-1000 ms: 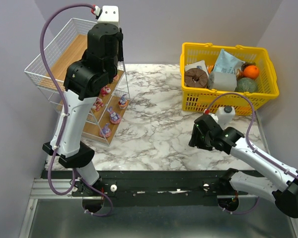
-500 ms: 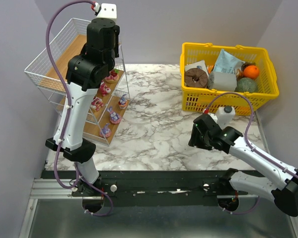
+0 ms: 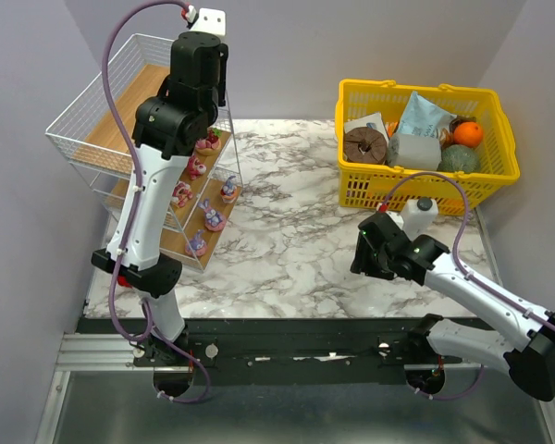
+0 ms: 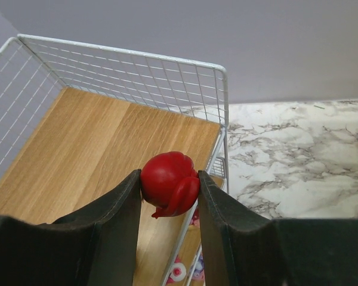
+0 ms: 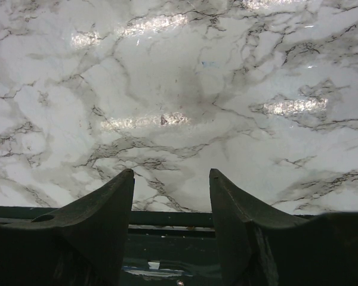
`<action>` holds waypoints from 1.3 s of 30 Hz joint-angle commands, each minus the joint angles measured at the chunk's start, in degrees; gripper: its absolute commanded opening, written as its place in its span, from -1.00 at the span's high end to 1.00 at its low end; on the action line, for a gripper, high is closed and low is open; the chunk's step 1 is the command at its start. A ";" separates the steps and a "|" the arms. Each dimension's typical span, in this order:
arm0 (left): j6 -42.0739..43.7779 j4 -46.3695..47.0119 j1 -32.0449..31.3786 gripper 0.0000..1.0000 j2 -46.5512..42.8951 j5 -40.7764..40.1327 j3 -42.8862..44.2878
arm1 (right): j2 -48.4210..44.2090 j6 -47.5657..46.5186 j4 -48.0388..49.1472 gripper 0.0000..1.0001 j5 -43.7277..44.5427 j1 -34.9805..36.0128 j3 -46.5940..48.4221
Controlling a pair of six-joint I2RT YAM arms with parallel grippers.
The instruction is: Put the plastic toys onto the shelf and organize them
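Care was wanted in the release. The left gripper [image 4: 169, 177] pinched the small red toy [image 4: 166, 189] at frame centre, over the right edge of the shelf [image 4: 89, 143] top board. Shifting left over bare wood and lowering before letting go seemed safest. Other toys [image 3: 208, 217] sat on the lower tiers. The right gripper [image 5: 170, 187] gaped empty above the marble table [image 5: 179, 89].
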 commanded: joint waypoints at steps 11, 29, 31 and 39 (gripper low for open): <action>-0.35 -1.13 2.22 0.61 1.83 2.11 -0.78 | 1.84 -0.54 1.39 -0.22 1.35 -0.46 0.48; 0.44 0.27 3.27 0.42 2.09 4.83 -0.78 | 3.42 -1.33 2.10 -0.22 0.83 -0.46 1.19; 0.53 0.62 3.27 0.39 2.09 5.36 -0.69 | 3.42 -1.33 2.10 -0.22 0.91 -0.46 1.19; 1.23 0.63 3.27 0.17 2.62 4.22 -0.70 | 3.51 -1.42 2.18 -0.22 0.91 -0.46 1.19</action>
